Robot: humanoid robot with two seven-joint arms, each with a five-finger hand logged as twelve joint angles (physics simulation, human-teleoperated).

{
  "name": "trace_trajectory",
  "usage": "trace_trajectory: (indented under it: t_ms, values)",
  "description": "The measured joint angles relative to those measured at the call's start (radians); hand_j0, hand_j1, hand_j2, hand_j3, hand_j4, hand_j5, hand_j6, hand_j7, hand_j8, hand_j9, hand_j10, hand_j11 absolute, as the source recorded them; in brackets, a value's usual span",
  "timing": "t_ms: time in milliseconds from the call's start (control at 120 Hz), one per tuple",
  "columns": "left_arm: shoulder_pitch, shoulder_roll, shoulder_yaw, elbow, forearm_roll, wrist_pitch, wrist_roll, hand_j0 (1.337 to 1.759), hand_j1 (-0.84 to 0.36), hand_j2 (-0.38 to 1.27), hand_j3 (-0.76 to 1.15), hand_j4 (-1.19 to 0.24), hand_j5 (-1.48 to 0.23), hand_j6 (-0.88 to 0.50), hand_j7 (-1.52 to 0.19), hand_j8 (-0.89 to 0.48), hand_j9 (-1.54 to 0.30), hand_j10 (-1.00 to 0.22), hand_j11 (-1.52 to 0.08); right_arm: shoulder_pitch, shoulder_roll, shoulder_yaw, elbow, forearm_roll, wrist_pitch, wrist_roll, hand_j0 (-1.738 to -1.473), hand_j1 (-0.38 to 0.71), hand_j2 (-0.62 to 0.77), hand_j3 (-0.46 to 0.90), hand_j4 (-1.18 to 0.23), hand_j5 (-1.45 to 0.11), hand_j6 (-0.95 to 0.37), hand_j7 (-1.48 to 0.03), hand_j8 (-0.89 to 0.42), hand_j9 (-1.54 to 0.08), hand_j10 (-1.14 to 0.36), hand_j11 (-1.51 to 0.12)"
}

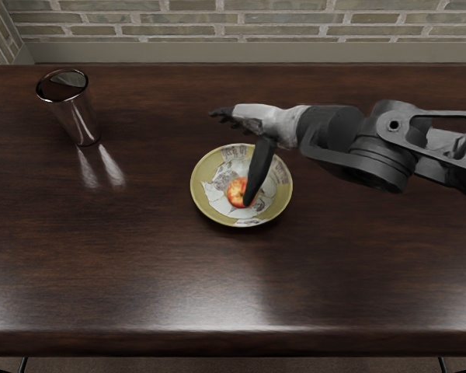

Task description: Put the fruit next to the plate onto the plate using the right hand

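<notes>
A small red-orange fruit [235,191] lies on the yellow-rimmed plate [204,165] near the table's middle. My right hand [245,128] hovers over the plate's far rim, its arm coming in from the right edge. The fingers are spread and hold nothing. One dark finger [258,171] points down over the plate and reaches to the fruit's right side; whether it touches the fruit I cannot tell. The left arm does not show.
A shiny metal cup [68,105] stands upright at the table's far left. A brick wall runs behind the table's far edge. The dark wooden table [217,287] stretches toward the near edge in front of the plate.
</notes>
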Motion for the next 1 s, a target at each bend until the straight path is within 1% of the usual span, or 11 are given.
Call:
trace_trajectory:
  t_ms: [158,283,408,492,583,667,800,892,1000]
  values:
    - [0.0,0.0,0.0,0.0,0.0,0.0,0.0,1.658,0.35,0.0,0.0,0.0,0.0,0.0,0.0,0.0,0.0,0.0,0.0,-0.188,-0.018,0.257,0.029,0.122,0.236,0.0,-1.658,-0.34,0.0,0.0,-0.01,-0.02,-0.01,-0.02,-0.01,-0.02,-0.01,-0.02]
    - [0.0,0.0,0.0,0.0,0.0,0.0,0.0,1.658,0.35,0.0,0.0,0.0,0.0,0.0,0.0,0.0,0.0,0.0,0.0,-0.278,-0.045,0.405,0.029,0.266,0.432,0.0,-1.658,-0.34,0.0,0.0,-0.01,-0.01,-0.01,-0.01,-0.01,-0.01,-0.01,-0.01]
    - [0.0,0.0,0.0,0.0,0.0,0.0,0.0,1.658,0.35,0.0,0.0,0.0,0.0,0.0,0.0,0.0,0.0,0.0,0.0,-0.369,-0.07,0.5,-0.018,0.445,0.639,0.0,-1.658,-0.35,0.0,0.0,0.0,-0.01,0.0,-0.01,0.0,-0.01,0.0,-0.01]
    - [0.0,0.0,0.0,0.0,0.0,0.0,0.0,1.658,0.35,0.0,0.0,0.0,0.0,0.0,0.0,0.0,0.0,0.0,0.0,-0.399,-0.105,0.522,-0.039,0.561,0.699,0.0,-1.658,-0.35,0.0,0.0,0.0,0.0,0.0,0.0,0.0,0.0,0.0,0.0]
    - [0.0,0.0,0.0,0.0,0.0,0.0,0.0,1.658,0.35,0.0,0.0,0.0,0.0,0.0,0.0,0.0,0.0,0.0,0.0,-0.418,-0.166,0.519,-0.059,0.687,0.728,0.0,-1.658,-0.35,0.0,0.0,0.0,0.0,0.0,0.0,0.0,0.0,0.0,0.0]
    - [0.0,0.0,0.0,0.0,0.0,0.0,0.0,1.658,0.35,0.0,0.0,0.0,0.0,0.0,0.0,0.0,0.0,0.0,0.0,-0.448,-0.203,0.51,-0.098,0.794,0.739,0.0,-1.658,-0.35,0.0,0.0,0.0,0.0,0.0,0.0,0.0,0.0,0.0,0.0]
    - [0.0,0.0,0.0,0.0,0.001,0.0,0.0,1.658,0.35,0.0,0.0,0.0,0.0,0.0,0.0,0.0,0.0,0.0,0.0,-0.483,-0.258,0.482,-0.13,0.901,0.746,0.0,-1.658,-0.35,0.0,0.0,0.0,0.0,0.0,0.0,0.0,0.0,0.0,0.0]
    - [0.0,0.0,0.0,0.0,0.001,0.0,0.0,1.658,0.35,0.0,0.0,0.0,0.0,0.0,0.0,0.0,0.0,0.0,0.0,-0.488,-0.328,0.439,-0.136,0.959,0.747,0.0,-1.658,-0.35,0.0,0.0,0.0,0.0,0.0,0.0,0.0,0.0,0.0,0.0]
    - [0.001,0.0,0.0,0.0,0.002,0.0,0.0,1.658,0.35,0.0,0.0,0.0,0.0,0.0,0.0,0.0,0.0,0.0,0.0,-0.49,-0.403,0.403,-0.139,0.989,0.748,0.0,-1.658,-0.35,0.0,0.0,0.0,0.0,0.0,0.0,0.0,0.0,0.0,0.0]
